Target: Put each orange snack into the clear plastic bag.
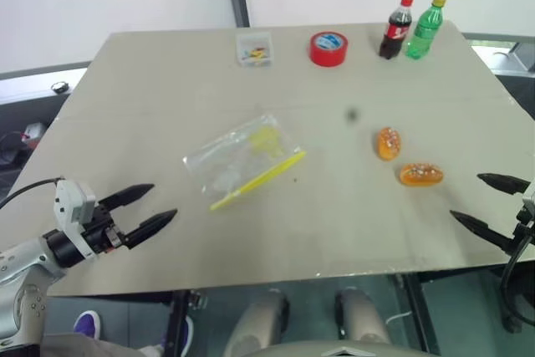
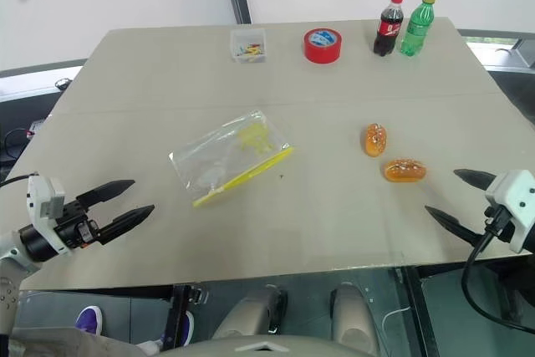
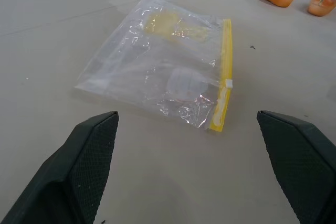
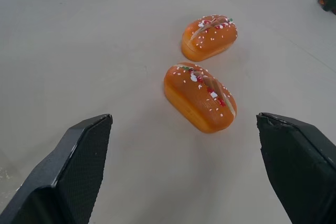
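A pale grey desk (image 1: 251, 232) is seen from above, with the clear plastic bag (image 1: 241, 160) laid flat near its middle, a little toward the left side, its yellow zip strip (image 1: 257, 181) turned toward the near edge and a yellow patch (image 1: 266, 140) visible through the film. The two orange snacks are found on the right half of the desk, just beside one another but apart: the farther orange snack (image 1: 388, 143) lies nearer the middle, and the nearer orange snack (image 1: 420, 175) lies closer to the right edge; white and red sprinkles are seen on their tops in the right wrist view. Both are well apart from the bag and neither is inside it. Along the far edge, a small clear box of colourful bits (image 1: 254, 48), a red tape roll (image 1: 328, 48), a dark cola bottle with a red cap (image 1: 395, 28) and a green bottle with a yellow cap (image 1: 425, 28) are lined up, the two bottles upright and just beside each other. The left tool (image 1: 152, 209) is held over the near left corner with its fingers spread apart and nothing between them, pointed toward the bag. The right tool (image 1: 491, 204) is held at the right edge near the near corner, its fingers likewise spread wide and empty, pointed toward the snacks.
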You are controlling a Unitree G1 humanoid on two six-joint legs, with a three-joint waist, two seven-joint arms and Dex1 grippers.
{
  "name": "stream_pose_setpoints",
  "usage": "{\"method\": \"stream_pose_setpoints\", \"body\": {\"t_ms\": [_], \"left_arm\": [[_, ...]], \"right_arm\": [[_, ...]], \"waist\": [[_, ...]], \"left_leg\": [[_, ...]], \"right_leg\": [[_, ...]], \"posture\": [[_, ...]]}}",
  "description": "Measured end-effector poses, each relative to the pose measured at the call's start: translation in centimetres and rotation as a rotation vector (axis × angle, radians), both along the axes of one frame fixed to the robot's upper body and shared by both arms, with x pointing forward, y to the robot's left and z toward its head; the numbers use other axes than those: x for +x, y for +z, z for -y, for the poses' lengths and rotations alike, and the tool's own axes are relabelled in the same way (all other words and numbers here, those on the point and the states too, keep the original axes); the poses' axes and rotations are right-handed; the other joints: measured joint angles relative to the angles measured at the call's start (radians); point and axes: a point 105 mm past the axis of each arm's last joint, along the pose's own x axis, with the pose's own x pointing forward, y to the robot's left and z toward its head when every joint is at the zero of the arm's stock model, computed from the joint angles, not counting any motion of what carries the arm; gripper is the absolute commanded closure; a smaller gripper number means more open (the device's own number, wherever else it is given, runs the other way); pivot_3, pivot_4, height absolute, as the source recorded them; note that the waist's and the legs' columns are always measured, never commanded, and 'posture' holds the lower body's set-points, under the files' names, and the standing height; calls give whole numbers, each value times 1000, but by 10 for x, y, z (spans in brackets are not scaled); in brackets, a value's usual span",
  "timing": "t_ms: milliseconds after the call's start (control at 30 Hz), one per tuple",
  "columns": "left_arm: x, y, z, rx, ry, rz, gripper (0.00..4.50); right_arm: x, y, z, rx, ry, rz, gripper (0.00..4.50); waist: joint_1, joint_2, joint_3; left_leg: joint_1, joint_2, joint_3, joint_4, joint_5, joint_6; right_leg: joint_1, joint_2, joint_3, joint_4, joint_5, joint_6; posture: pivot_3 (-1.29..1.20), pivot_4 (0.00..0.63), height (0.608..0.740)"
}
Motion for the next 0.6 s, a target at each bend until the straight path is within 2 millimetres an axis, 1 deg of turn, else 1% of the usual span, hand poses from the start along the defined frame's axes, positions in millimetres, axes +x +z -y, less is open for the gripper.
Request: {"method": "stream_pose_setpoints", "body": {"t_ms": [100, 200, 300, 367, 500, 567, 600], "left_arm": [[2, 0, 0, -6, 0, -4, 19], [6, -2, 4, -25, -5, -27, 19], [8, -5, 4, -39, 11, -58, 19], [12, -6, 3, -58, 55, -82, 19], [16, -9, 3, -128, 130, -162, 19], [21, -11, 4, -231, 177, -259, 19], [24, -12, 5, -282, 194, -341, 19]], "right_arm": [[2, 2, -2, 5, 1, 6, 0], [8, 10, -12, 10, 31, 41, 0], [11, 11, -17, 20, 43, 42, 0], [15, 13, -23, 38, 60, 47, 0], [19, 18, -45, 54, 124, 66, 0], [21, 18, -59, 84, 161, 69, 0], [21, 18, -70, 97, 194, 69, 0]], "waist": [[0, 0, 0], [0, 0, 0], [0, 0, 0], [0, 0, 0], [-1, 0, 0], [0, -1, 1], [0, -1, 1]], "left_leg": [[0, 0, 0, 0, 0, 0], [0, 0, 0, 0, 0, 0], [0, 0, 0, -1, 0, 0], [0, 0, 0, -1, 0, 0], [0, 0, -1, -1, 0, 0], [0, 0, -2, -1, 0, 0], [0, 0, -2, -1, 0, 0]], "right_leg": [[0, 0, 0, 0, 0, 0], [0, 0, 0, 0, 0, 0], [0, 0, 0, -1, 0, 0], [0, 0, 0, -2, 0, 0], [0, 1, -1, -2, 0, 0], [0, 1, -1, -2, 0, 0], [0, 1, -2, -1, 0, 0]], "posture": [[0, 150, 740], [0, 150, 740], [0, 150, 740], [0, 150, 740], [0, 150, 740], [0, 150, 740], [0, 150, 740]]}}
